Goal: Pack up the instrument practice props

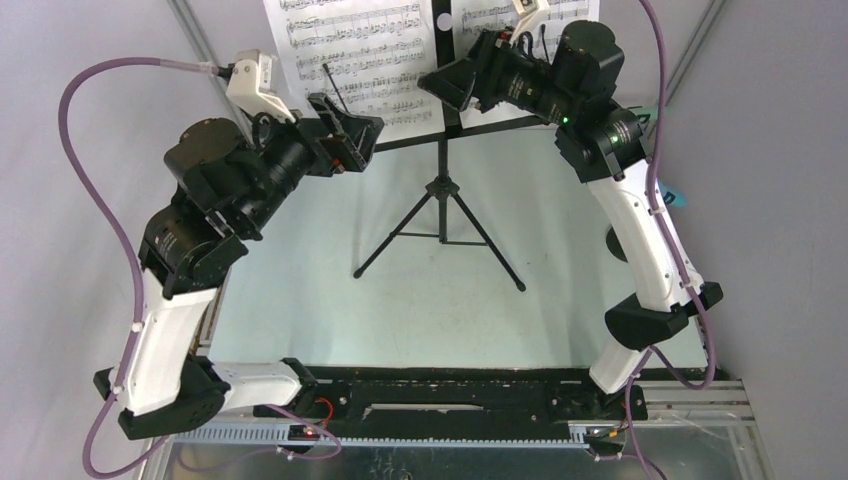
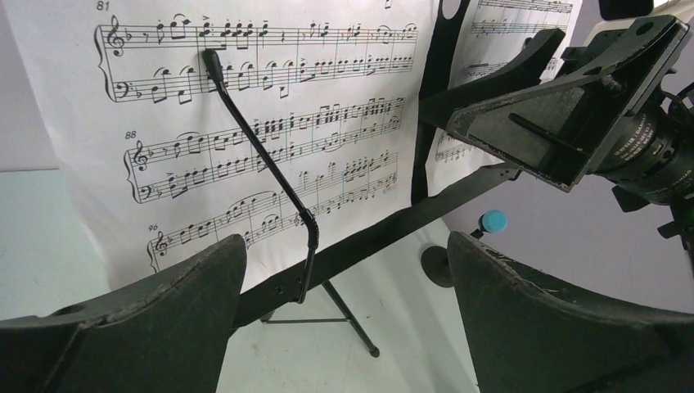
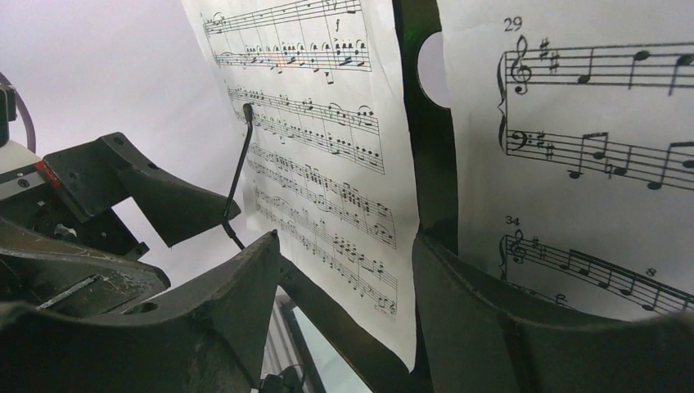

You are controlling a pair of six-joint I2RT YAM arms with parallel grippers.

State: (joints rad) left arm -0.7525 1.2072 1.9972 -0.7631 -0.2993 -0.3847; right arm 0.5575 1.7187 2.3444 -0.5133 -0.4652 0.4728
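Sheet-music pages (image 2: 270, 123) stand on the ledge of the black music rack (image 1: 441, 190), directly ahead of the left tool (image 2: 348, 327) and the right tool (image 3: 344, 319), the left spread wide, the right partly open, both empty. Paper this thin looks light, limp and easily creased. A wire retainer (image 2: 262, 155) pins the page facing the left tool, so a free side edge seems the safest hold. The rack appears stiff but top-heavy on slim legs, and is likely best gripped at its centre post. A pale, smooth worktop (image 1: 300, 290) lies beneath both tools, with grey walls close on their outer sides.
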